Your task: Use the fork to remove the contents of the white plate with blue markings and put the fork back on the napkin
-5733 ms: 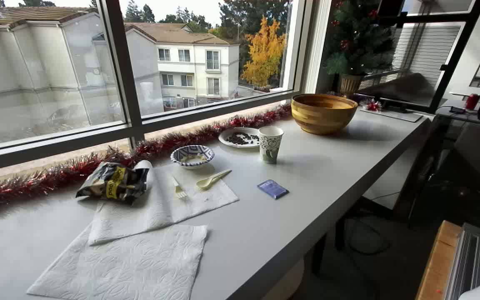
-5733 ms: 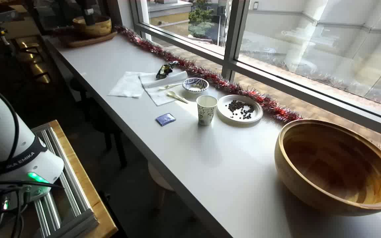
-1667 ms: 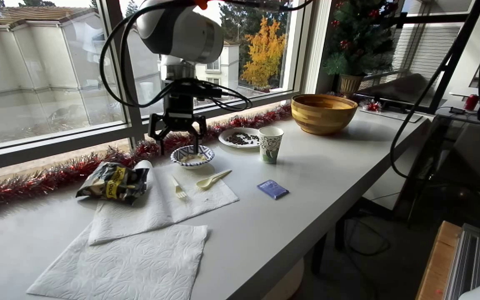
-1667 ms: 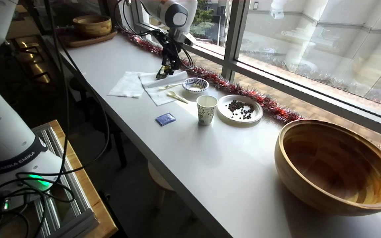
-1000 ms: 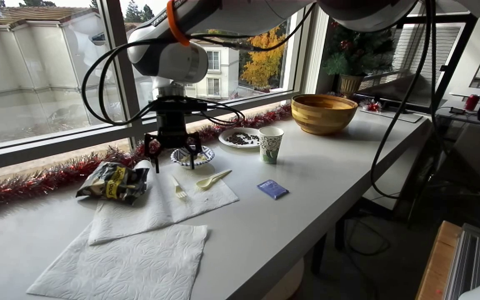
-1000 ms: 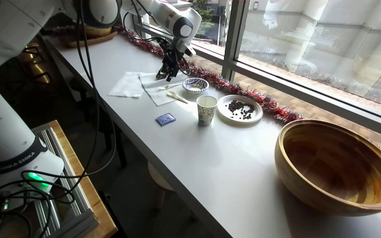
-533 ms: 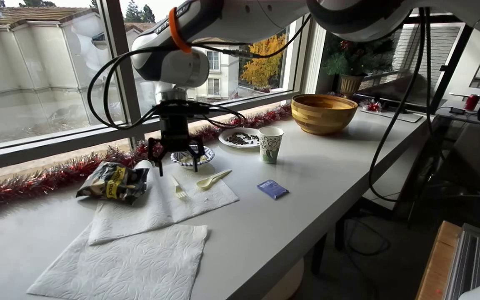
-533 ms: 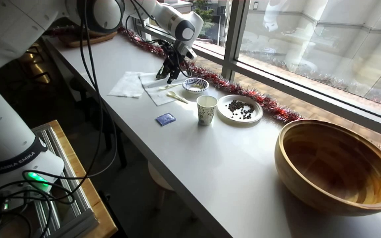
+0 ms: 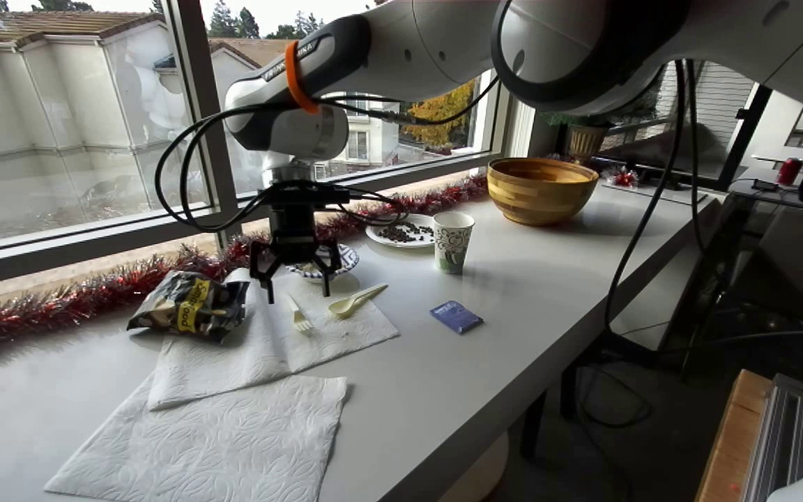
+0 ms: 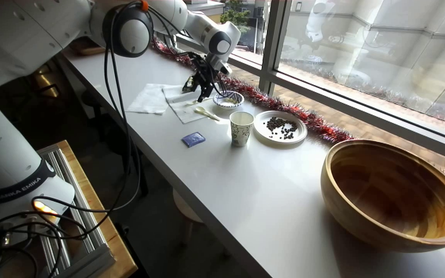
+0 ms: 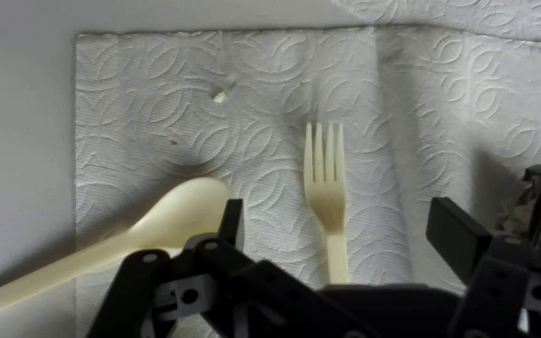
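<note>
Wrist view: gripper (image 11: 341, 225) spread above fork (image 11: 326, 202) on napkin (image 11: 270, 75); clear the spoon (image 11: 158, 227); go nearly to touchdown; pinch handle (image 11: 337, 258) squarely.

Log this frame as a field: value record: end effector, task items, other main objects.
end effector: open; fork lies between its spread jaws in the wrist view
fork: on napkin, not gripped
dish: blue-patterned, holding pale bits
spoon: beside fork, handle extending past the napkin's edge
plate: white, holding dark bits
cup: upright, near plate
packet: blue, lying flat
bag: dark, yellow label
bowl: wooden, large
status: fork not lifted, dish not yet emptied
</note>
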`<act>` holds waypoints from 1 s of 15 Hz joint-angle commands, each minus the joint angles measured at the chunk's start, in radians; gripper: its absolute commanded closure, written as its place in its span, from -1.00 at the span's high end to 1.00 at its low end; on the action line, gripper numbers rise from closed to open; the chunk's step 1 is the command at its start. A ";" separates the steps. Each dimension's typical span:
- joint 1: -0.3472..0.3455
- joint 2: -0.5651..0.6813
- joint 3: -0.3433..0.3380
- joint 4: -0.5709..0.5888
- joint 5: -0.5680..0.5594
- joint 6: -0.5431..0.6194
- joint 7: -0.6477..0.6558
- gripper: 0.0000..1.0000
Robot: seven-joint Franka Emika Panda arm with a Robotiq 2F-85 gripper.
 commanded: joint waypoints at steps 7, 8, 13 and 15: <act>-0.006 0.149 0.023 0.234 0.023 -0.055 0.003 -0.06; -0.006 0.158 0.024 0.248 0.023 -0.057 0.003 -0.16; -0.001 0.195 0.026 0.307 0.015 -0.078 0.001 -0.41; -0.001 0.193 0.027 0.305 0.008 -0.078 0.001 -0.88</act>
